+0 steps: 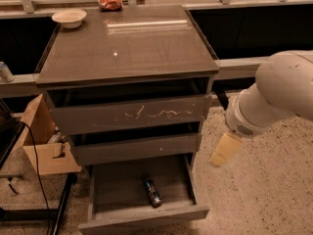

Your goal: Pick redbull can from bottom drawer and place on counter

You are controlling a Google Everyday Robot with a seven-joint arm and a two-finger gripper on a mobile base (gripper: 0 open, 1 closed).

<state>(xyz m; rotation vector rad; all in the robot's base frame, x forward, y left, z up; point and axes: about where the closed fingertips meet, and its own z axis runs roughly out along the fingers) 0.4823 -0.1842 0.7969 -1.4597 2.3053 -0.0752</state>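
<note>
The redbull can [152, 192], dark blue and silver, lies on its side on the floor of the open bottom drawer [117, 187], right of its middle. The counter [127, 45] is the glossy grey-brown top of the drawer cabinet. My gripper [222, 153] hangs from the white arm [274, 97] to the right of the cabinet. It is above and to the right of the can, and it touches nothing.
A white bowl [69, 17] and a red snack bag [110, 2] sit at the counter's back edge. A scratched drawer front [132, 115] juts out above. A cardboard box [41, 141], a black cable and a pale can [5, 71] are on the left.
</note>
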